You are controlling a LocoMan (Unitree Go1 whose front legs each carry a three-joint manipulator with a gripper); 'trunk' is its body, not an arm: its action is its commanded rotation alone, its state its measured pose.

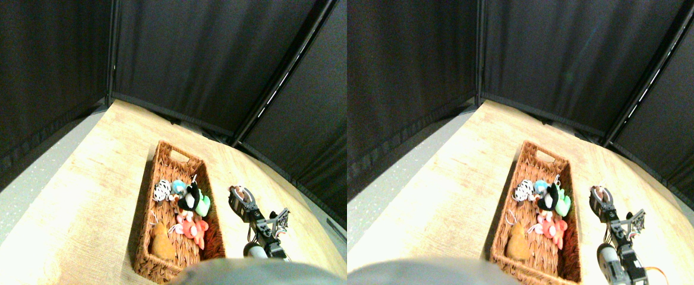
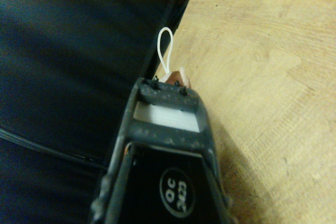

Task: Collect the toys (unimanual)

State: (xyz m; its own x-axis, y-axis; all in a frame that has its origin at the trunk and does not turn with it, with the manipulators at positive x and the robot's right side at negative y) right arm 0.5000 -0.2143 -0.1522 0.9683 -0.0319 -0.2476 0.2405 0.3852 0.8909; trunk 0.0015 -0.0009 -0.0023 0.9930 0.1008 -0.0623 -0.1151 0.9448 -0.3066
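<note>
My right gripper (image 1: 240,196) hovers just right of the long wicker basket (image 1: 145,196), shut on a small brown toy (image 1: 237,190). In the wrist view a bit of that brown toy (image 2: 177,76) and its white loop (image 2: 165,51) poke out past the dark jaw tip of the gripper (image 2: 168,86). Inside the basket lie a black-and-white spotted toy (image 1: 161,191), a blue one (image 1: 178,187), a black-white one (image 1: 191,198), a green one (image 1: 203,205), a red-pink one (image 1: 191,227) and a tan-orange one (image 1: 161,242).
The basket stands on a light wooden tabletop (image 1: 97,178), its far end bare of toys. Black curtains (image 1: 204,65) close off the back and sides. A grey floor strip (image 1: 20,196) runs along the table's left edge.
</note>
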